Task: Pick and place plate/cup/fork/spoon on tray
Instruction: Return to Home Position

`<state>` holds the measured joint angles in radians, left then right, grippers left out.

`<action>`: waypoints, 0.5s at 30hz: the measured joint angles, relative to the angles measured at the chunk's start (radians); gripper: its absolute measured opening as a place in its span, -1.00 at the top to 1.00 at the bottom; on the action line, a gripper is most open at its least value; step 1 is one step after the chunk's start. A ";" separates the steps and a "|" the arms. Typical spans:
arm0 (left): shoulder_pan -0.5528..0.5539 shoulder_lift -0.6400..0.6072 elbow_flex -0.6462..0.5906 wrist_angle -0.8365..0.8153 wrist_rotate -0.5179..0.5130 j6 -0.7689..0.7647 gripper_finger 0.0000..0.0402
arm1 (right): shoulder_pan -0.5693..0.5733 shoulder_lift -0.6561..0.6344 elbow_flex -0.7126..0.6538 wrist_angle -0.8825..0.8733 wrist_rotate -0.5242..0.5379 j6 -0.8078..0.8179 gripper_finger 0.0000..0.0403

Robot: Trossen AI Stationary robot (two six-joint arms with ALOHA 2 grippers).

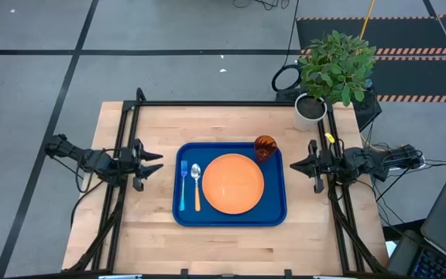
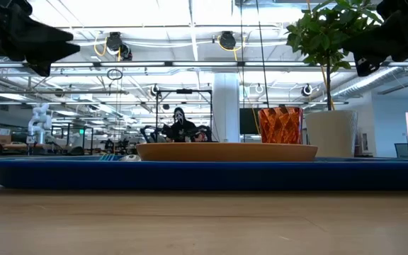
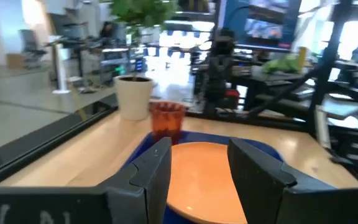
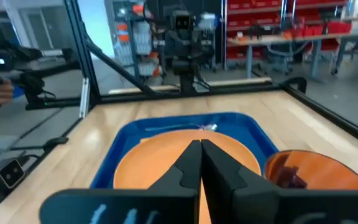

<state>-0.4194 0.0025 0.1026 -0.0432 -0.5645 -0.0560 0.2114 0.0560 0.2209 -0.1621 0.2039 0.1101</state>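
The blue tray (image 1: 277, 211) lies in the middle of the table. On it rest the orange plate (image 1: 233, 183), the orange-red cup (image 1: 265, 147) at its far right corner, the light-blue fork (image 1: 182, 186) and the orange-handled spoon (image 1: 197, 186) at its left. My left gripper (image 1: 155, 162) hangs open and empty left of the tray; its fingers (image 3: 157, 168) show apart in the left wrist view. My right gripper (image 1: 294, 165) is shut and empty right of the tray; in the right wrist view (image 4: 201, 163) its fingers meet.
A white pot with a green plant (image 1: 313, 108) stands at the table's far right corner. Black frame rails (image 1: 207, 104) run along the table's far, left and right sides. Bare wood lies along the near edge (image 1: 231, 248).
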 joint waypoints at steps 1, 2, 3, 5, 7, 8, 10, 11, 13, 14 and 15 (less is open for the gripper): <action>0.002 0.000 -0.006 0.013 0.020 0.009 0.20 | 0.000 -0.015 -0.019 0.019 0.000 -0.009 0.99; 0.006 0.000 -0.015 0.018 0.040 0.014 0.21 | 0.000 -0.029 -0.036 0.033 -0.001 -0.020 0.99; 0.014 0.000 -0.023 0.019 0.062 0.014 0.24 | 0.000 -0.042 -0.050 0.042 -0.001 -0.028 0.99; 0.036 0.000 -0.033 0.026 0.101 0.011 0.32 | 0.000 -0.056 -0.073 0.058 -0.001 -0.035 0.99; 0.064 0.000 -0.047 0.027 0.142 0.000 0.43 | 0.000 -0.052 -0.083 0.061 -0.003 -0.036 0.99; 0.079 0.000 -0.054 0.022 0.165 -0.006 0.49 | 0.000 -0.050 -0.090 0.060 -0.004 -0.035 0.99; 0.110 0.000 -0.061 0.018 0.211 -0.013 0.61 | 0.000 -0.050 -0.097 0.059 -0.010 -0.031 0.99; 0.127 0.000 -0.061 0.017 0.231 -0.017 0.68 | 0.000 -0.050 -0.098 0.057 -0.022 -0.030 0.99; 0.158 0.000 -0.061 0.013 0.265 -0.021 0.80 | 0.000 -0.050 -0.099 0.057 -0.029 -0.029 0.99; 0.174 0.000 -0.061 0.013 0.279 -0.022 0.86 | 0.000 -0.050 -0.099 0.057 -0.030 -0.028 0.99; 0.190 0.000 -0.061 0.012 0.295 -0.022 0.92 | 0.000 -0.050 -0.099 0.055 -0.033 -0.028 0.99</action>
<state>-0.2290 0.0025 0.0414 -0.0314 -0.2697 -0.0783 0.2115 0.0063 0.1223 -0.1073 0.1709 0.0818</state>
